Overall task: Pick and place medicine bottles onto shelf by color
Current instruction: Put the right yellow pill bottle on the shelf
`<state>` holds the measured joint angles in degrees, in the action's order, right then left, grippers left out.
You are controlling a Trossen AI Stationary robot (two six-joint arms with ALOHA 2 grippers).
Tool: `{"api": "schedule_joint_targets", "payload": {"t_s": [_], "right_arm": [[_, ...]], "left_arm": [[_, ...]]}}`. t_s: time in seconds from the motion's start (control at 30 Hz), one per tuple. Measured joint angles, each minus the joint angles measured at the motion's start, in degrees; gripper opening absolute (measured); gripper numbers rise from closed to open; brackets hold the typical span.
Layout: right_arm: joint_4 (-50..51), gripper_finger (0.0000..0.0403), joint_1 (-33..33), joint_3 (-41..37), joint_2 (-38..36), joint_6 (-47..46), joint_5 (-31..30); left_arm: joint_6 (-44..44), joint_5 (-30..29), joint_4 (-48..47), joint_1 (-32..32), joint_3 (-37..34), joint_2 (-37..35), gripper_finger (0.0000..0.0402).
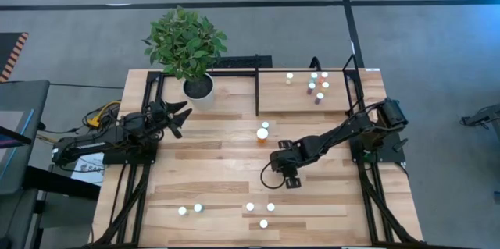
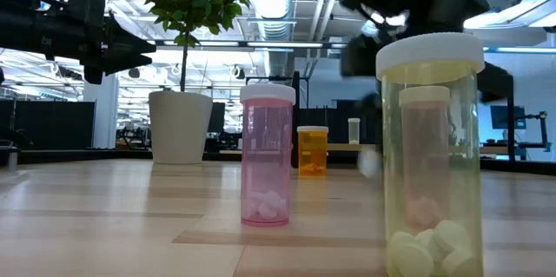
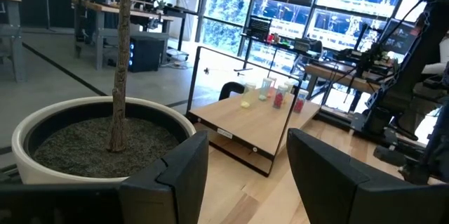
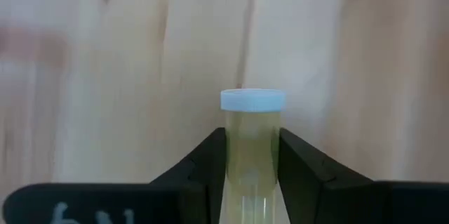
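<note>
Bench (image 1: 219, 163): large light plank top, carrying all items listed below.

Shelf (image 1: 301, 97): light-wood board in thin black bars, at the far right part of the bench. It held a cluster of small white-capped medicine bottles (image 1: 316, 85), pink and orange ones among them, with one pale bottle standing apart from the cluster.

Plant pot (image 1: 198, 87): white, with a leafy green plant, at the far edge of the bench, left of the shelf.

Left arm: lay along the left side of the bench. Left hand (image 1: 176, 116) pointed toward the pot, fingers (image 3: 175, 175) spread apart with nothing between them; the pot's soil and stem took up the left part of its wrist view.

Right arm: reached from the right edge toward the middle of the bench. Right hand (image 4: 252, 161) was pressed onto a greenish bottle (image 4: 251, 147), its two dark fingers touching the body on either side just below the white cap. In the high view the hand sat mid-bench, between the shelf and the near row.

Large orange bottle (image 1: 262, 133): upright near the bench centre, just beyond the right hand.

Near row (image 1: 250, 208): five small white-capped bottles, upright, strung along the near part of the bench; the low view showed a pink one (image 2: 267, 155) and a greenish one (image 2: 430, 155) closest.
</note>
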<state>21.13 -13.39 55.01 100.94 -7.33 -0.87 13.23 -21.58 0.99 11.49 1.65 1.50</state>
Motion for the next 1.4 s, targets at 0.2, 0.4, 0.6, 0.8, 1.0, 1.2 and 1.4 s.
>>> {"api": "schedule_joint_targets", "payload": {"t_s": [0.2, 0.4, 0.6, 0.8, 1.0, 1.2, 1.4], "right_arm": [[-7.5, 0.0128, 0.1, 0.4, -4.7, -0.1, -3.9], [-17.4, 0.0128, 0.0, 0.4, -6.0, -0.2, -3.9], [-30.4, 0.0128, -0.1, -2.4, -5.8, -1.3, -2.8], [-45.4, 0.0128, 0.0, -9.3, -5.9, -6.3, -1.9], [-65.3, 0.0122, 0.0, -19.7, -5.9, -9.8, -2.4], [-82.5, 0.0119, -0.3, -30.7, -5.9, -12.6, -7.3], [-90.3, 0.0119, -2.4, -38.2, -5.9, -12.8, -14.1]], "left_arm": [[0.0, 0.0, 0.0, 0.0, 0.0, 0.0, 0.0181], [0.0, 0.0, 0.0, 0.0, 0.0, 0.0, 0.0181], [0.0, 0.0, 0.0, 0.0, 0.0, 0.0, 0.0181], [0.0, 0.0, 0.0, 0.0, 0.0, 0.0, 0.0181], [0.0, 0.0, 0.0, 0.0, 0.0, 0.0, 0.0181], [0.0, 0.0, 0.0, 0.0, 0.0, 0.0, 0.0181], [0.0, 0.0, 0.0, 0.0, 0.0, 0.0, 0.0181]]}}
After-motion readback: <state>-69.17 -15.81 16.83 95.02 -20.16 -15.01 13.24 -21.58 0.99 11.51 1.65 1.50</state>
